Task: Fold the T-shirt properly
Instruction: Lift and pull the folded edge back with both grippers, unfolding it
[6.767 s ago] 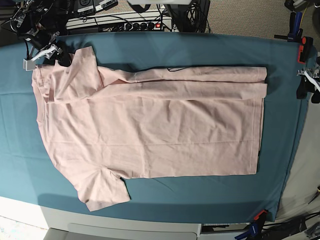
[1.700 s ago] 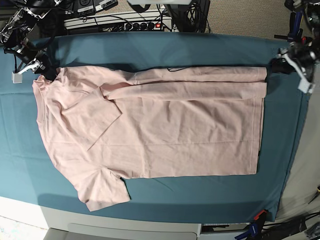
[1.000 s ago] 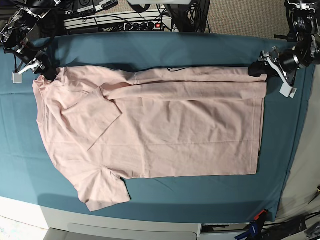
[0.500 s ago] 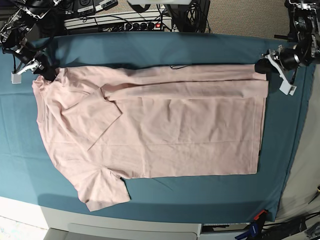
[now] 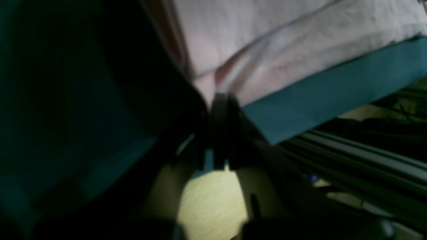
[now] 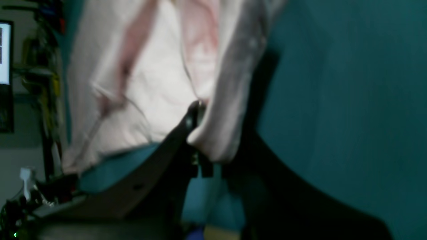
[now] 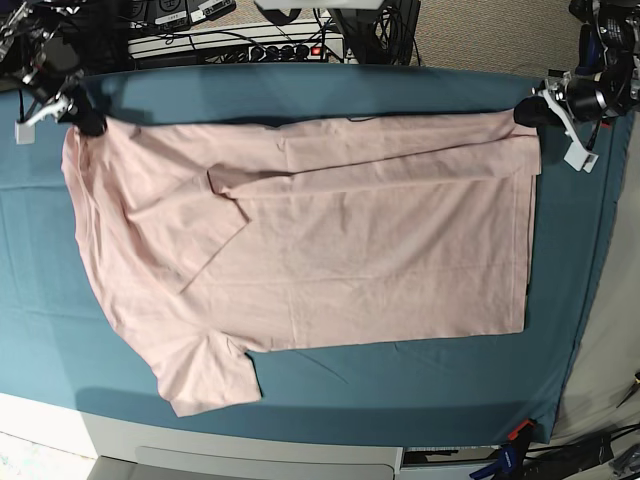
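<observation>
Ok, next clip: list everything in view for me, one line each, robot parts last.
T-shirt: one, pale pink, laid across the table with its far side folded over, far edge lifted at both corners.
Table cloth: one, teal, covering the table under the shirt.
Electronics and cables: several, black and grey, behind the table's far edge.
Clamps: a few, orange and black, on the cloth's edges.
Right gripper: one, black, shut on the T-shirt's collar-end far corner.
Left gripper: one, black, shut on the T-shirt's hem-end far corner.
</observation>
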### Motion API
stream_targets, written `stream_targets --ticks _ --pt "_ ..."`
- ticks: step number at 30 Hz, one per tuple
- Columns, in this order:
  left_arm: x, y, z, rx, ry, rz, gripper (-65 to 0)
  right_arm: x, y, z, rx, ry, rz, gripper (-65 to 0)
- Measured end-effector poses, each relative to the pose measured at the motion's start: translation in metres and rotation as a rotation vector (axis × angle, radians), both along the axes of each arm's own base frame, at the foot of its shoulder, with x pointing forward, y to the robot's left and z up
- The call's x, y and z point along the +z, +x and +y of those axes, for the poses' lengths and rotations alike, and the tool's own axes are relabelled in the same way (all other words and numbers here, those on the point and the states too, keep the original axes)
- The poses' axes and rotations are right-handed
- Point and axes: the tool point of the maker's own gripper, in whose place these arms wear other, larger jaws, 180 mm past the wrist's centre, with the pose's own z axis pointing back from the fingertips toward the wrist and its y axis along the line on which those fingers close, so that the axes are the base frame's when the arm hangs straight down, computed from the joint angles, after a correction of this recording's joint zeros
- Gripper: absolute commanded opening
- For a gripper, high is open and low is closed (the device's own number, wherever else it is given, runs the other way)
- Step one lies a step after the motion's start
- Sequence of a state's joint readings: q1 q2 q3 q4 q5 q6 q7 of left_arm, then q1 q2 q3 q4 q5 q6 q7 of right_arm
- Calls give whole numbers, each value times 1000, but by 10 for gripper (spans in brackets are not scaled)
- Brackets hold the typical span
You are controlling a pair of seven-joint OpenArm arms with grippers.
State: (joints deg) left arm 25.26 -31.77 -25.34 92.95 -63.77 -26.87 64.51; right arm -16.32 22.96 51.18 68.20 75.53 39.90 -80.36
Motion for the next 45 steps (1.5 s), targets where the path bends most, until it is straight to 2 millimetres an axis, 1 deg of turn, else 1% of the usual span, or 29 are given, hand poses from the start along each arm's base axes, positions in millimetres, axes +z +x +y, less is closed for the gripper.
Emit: stream_targets --ticks 3,6,10,15,18,26,32,40,41,43,44,45 --pt "-1 -5 2 -5 3 12 -650 -3 -10 0 -2 6 19 -650" --pt "-1 -9 6 -15 13 26 -650 -4 -15 1 -3 9 27 -650" --pt "0 -14 11 -27 29 42 -650 -5 -16 0 -4 8 32 -650" --pt "-1 -24 20 -45 54 70 -650 -5 -17 0 -3 7 32 -650" --pt "0 -26 23 -53 67 78 -650 -5 -21 -1 -2 4 43 -650" --pt "-1 -27 24 -56 71 83 -650 -9 -44 -2 -18 15 76 -650" --pt "-3 -39 24 -49 61 104 -650 -7 -47 -5 -25 14 72 -650" --pt "-3 -40 23 -48 57 104 -650 -6 -49 -8 -31 10 76 -650" --pt "-2 -40 23 -47 57 104 -625 -6 -49 -8 -31 10 76 -628" --pt "-1 -39 22 -60 51 93 -474 -5 -48 -7 -36 18 65 -470" --pt "0 -39 19 -88 46 71 -413 -3 -47 -7 -37 20 53 -418" --pt "1 -38 18 -103 43 57 -373 -1 -46 -7 -37 17 45 -405"
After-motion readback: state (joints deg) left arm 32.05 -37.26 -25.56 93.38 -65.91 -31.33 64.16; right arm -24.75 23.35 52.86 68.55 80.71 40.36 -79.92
